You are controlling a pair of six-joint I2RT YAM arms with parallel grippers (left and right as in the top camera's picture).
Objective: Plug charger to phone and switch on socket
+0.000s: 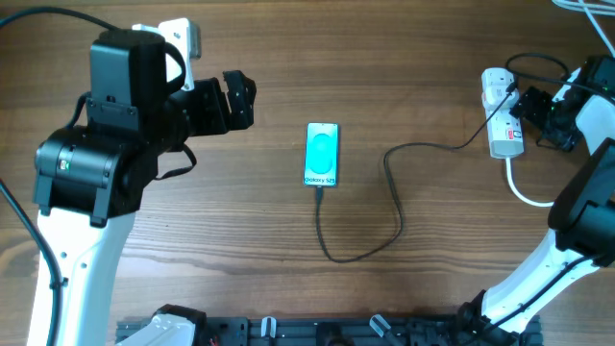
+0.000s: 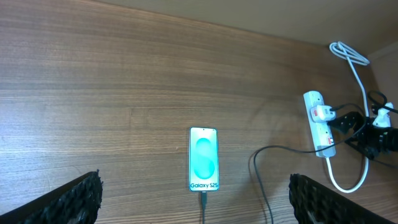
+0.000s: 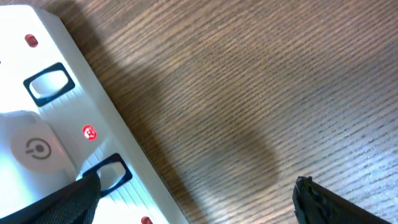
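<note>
The phone (image 1: 322,154) lies mid-table, its cyan-green screen up, and also shows in the left wrist view (image 2: 204,159). The thin black charger cable (image 1: 370,245) is plugged into the phone's near end and loops right toward the white socket strip (image 1: 502,113). My left gripper (image 1: 240,99) is open and empty, left of the phone; its fingertips (image 2: 193,199) frame the phone from above. My right gripper (image 1: 536,113) is open right beside the strip. In the right wrist view (image 3: 193,199) one finger sits over a strip switch (image 3: 106,174); a red light (image 3: 89,132) glows on the strip (image 3: 56,112).
The strip's thick white cord (image 1: 524,192) curves toward the front right. A white cable coil (image 2: 348,53) lies at the far right edge. A white block (image 1: 178,38) sits on the left arm's wrist. A dark rail (image 1: 317,332) runs along the table's front edge.
</note>
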